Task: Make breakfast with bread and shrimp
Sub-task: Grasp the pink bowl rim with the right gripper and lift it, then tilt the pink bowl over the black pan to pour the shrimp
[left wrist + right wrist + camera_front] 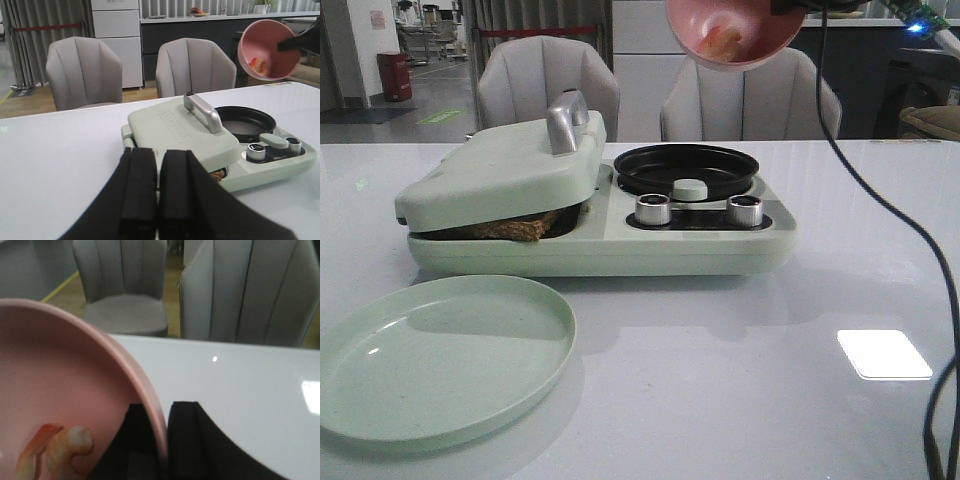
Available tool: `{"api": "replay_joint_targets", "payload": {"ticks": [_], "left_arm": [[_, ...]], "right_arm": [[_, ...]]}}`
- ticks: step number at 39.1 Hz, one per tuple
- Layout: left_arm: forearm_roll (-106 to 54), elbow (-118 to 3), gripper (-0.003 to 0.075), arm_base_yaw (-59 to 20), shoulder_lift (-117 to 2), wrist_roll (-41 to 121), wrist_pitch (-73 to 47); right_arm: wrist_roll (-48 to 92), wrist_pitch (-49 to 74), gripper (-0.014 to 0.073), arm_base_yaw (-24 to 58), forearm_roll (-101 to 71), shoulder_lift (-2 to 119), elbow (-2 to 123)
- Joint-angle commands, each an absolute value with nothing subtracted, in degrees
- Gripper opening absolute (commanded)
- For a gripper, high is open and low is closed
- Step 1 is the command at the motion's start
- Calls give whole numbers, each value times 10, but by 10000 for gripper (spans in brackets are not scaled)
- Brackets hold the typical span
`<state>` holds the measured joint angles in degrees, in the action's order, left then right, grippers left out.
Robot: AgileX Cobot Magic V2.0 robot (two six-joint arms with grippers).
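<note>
You are working on a glossy white table (740, 400) that mirrors a ceiling light, with two grey padded chairs (548, 75) behind it and a dark counter at the back of the room.

On your left an empty pale green plate (440, 355) lies near the table's front edge. Just behind it stands the mint green breakfast maker (600, 240). Its sandwich lid (500, 175), with a silver handle (565, 122), is down, and the brown edge of the bread (510, 228) shows in the gap under it. To the right on the same appliance sits a round black pan (685, 168), with two silver knobs (653, 209) in front of it.

Your left gripper (159, 200) hangs over the table near the appliance, its black fingers pressed together with nothing between them.

Higher up on the right, a pink bowl (735, 35) is tilted in the air above the pan. The shrimp (55, 450) lies inside it, against the lower wall. Your right gripper (167, 440) pinches the bowl's rim, one finger inside and one outside. A black cable (910, 230) hangs down on the far right.
</note>
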<state>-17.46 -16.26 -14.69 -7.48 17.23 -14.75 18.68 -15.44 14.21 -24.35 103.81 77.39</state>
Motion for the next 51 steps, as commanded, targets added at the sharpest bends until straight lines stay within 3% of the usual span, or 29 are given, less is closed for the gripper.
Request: {"api": "replay_joint_targets", "payload": {"ticks": [1, 13, 22, 29, 39, 51], "left_arm": [[-183, -178, 114, -151, -79, 165, -101], [-183, -178, 114, -151, -79, 165, -101], [-183, -178, 114, -151, -79, 165, -101], [-183, -178, 114, -151, -79, 165, -101], [-183, -178, 114, -151, -79, 165, -101], [-183, -178, 114, -151, -79, 165, -101]], "right_arm": [[194, -349, 141, 159, -207, 1023, 757], [197, -491, 141, 163, 3, 1120, 746], [334, -597, 141, 163, 84, 1179, 746], [442, -655, 141, 163, 85, 1210, 746], [443, -741, 141, 163, 40, 1213, 746], [402, -729, 141, 163, -65, 1213, 785]]}}
